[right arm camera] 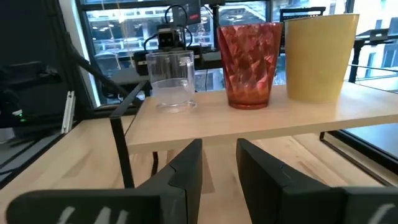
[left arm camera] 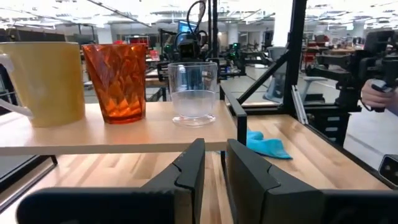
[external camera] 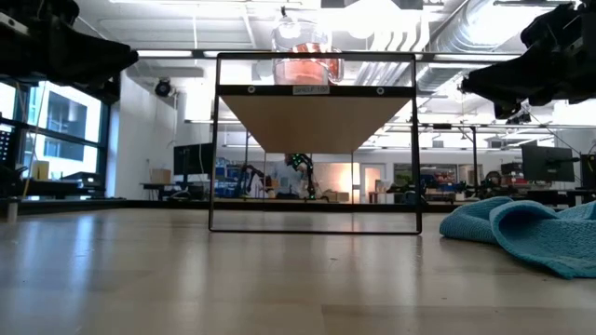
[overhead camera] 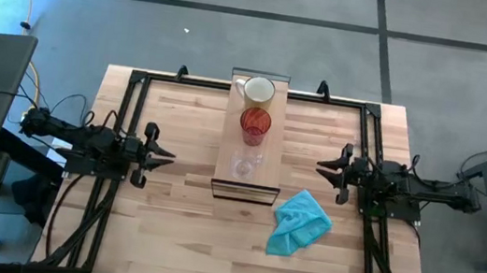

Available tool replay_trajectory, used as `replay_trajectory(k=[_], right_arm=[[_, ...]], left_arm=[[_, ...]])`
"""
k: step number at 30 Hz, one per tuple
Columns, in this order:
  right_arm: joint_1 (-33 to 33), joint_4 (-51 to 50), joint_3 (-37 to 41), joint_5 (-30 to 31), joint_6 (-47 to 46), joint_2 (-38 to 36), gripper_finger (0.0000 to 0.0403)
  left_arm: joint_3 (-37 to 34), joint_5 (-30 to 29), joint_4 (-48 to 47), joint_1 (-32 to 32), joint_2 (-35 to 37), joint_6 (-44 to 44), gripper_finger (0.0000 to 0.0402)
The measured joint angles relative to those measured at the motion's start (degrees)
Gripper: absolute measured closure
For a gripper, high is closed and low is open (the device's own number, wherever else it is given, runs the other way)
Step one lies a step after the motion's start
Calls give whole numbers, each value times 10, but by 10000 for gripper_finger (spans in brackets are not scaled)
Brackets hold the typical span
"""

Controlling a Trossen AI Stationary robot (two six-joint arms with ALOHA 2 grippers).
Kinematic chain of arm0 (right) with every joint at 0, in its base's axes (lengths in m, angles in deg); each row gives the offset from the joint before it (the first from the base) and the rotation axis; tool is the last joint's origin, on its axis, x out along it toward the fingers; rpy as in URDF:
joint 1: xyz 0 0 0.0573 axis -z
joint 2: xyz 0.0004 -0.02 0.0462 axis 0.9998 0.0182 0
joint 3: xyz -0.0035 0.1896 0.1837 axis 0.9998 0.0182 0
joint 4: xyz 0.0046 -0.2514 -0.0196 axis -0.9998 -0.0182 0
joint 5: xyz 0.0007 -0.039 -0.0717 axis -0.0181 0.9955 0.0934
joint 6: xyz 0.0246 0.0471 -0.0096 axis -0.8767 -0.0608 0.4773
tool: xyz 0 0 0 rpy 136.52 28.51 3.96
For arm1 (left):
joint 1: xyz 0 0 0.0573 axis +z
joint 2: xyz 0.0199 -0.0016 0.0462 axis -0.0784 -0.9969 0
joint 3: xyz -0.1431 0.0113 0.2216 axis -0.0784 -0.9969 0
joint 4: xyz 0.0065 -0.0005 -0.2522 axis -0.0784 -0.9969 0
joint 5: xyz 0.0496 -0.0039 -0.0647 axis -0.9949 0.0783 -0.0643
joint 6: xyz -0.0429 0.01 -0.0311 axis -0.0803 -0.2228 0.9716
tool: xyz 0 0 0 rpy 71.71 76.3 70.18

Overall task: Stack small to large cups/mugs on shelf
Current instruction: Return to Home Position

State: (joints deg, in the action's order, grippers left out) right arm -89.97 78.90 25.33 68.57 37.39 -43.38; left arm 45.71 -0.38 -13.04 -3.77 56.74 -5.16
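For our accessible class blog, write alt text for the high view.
A cream-white handled mug, a red translucent cup and a small clear glass stand in a row on a narrow light-wood shelf. The left gripper and right gripper flank it, empty; a teal cloth lies nearby.

Robotics lab (ceiling ducts [external camera: 470,37], monitors [external camera: 542,164]).

1. You will find no word, number or brand that can be read in any of the four views.
2. The shelf [external camera: 317,121] carries a small pale tag [external camera: 311,90] on its front edge in the low view. Its print is too small for you to read.
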Motion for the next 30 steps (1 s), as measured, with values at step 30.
replay_trajectory(k=[30], right_arm=[[0, -7, -2, -143, 50, 0, 311]], left_arm=[[0, -11, 1, 0, 0, -6, 346]])
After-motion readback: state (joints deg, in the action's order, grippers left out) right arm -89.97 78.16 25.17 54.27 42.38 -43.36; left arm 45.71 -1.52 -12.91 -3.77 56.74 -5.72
